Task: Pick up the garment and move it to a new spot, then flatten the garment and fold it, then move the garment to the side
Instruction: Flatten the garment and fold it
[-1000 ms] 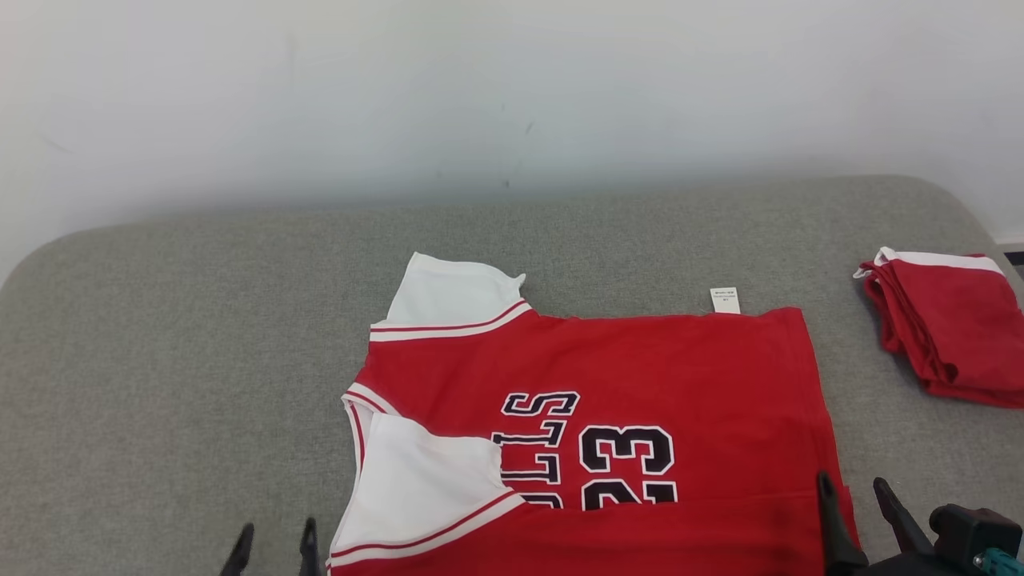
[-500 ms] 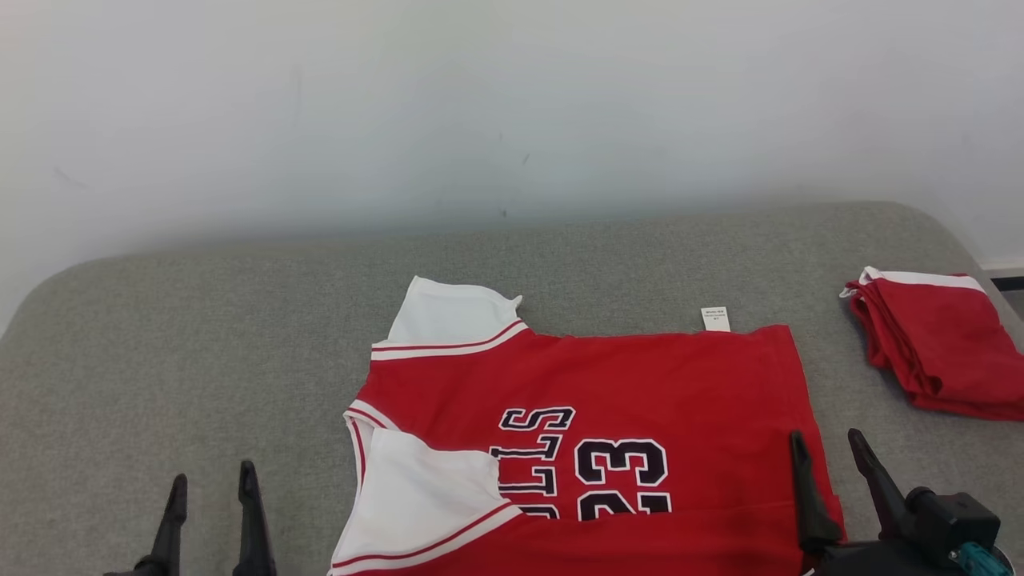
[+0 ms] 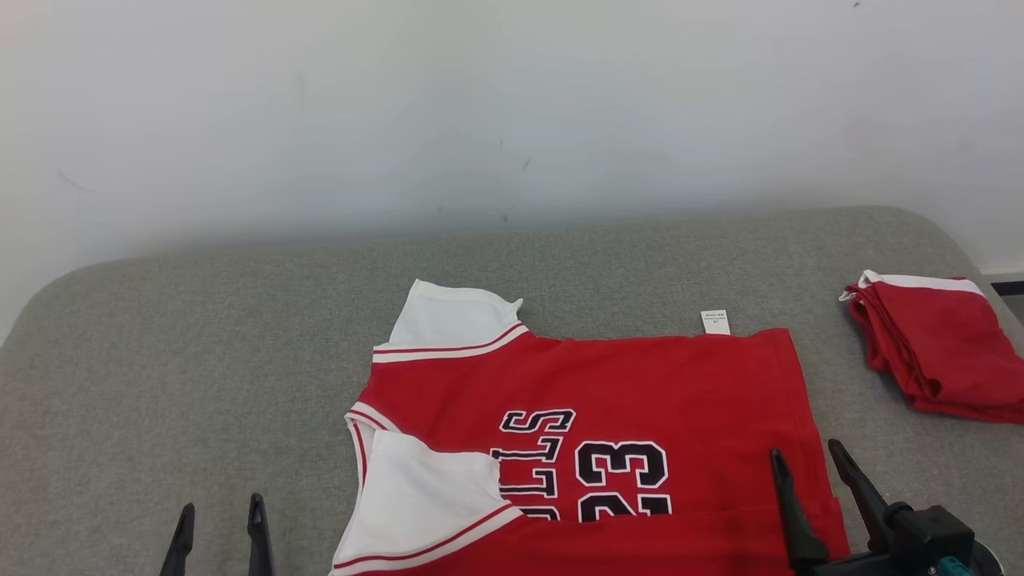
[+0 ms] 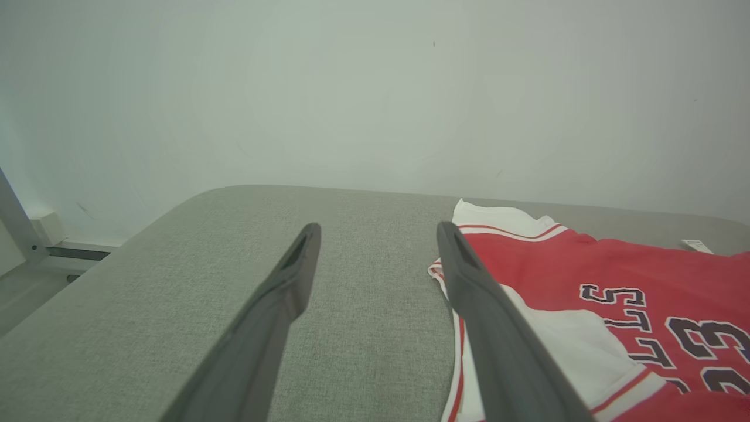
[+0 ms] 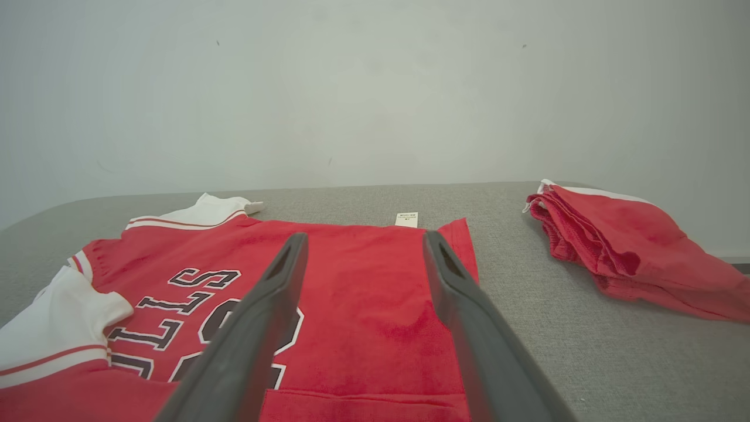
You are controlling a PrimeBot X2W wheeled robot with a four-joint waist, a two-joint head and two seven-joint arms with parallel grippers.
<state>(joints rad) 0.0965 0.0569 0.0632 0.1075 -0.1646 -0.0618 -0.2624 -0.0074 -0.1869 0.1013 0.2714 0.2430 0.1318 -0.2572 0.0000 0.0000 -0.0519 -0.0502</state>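
**Over the jersey hem, lining up the next fold**

Lies spread sideways on the pad, collar end to the left, number up. Near sleeve already turned in over the chest, far sleeve out flat; no shift in the cloth over the last second.

Off its collar end, backed the left gripper further from the cloth, jaws wide, empty. At its hem end, edged the right gripper inward over the red edge, jaws wide, nothing held.

Probably flattening done, fold under way. Well beyond its hem, a folded red pile.
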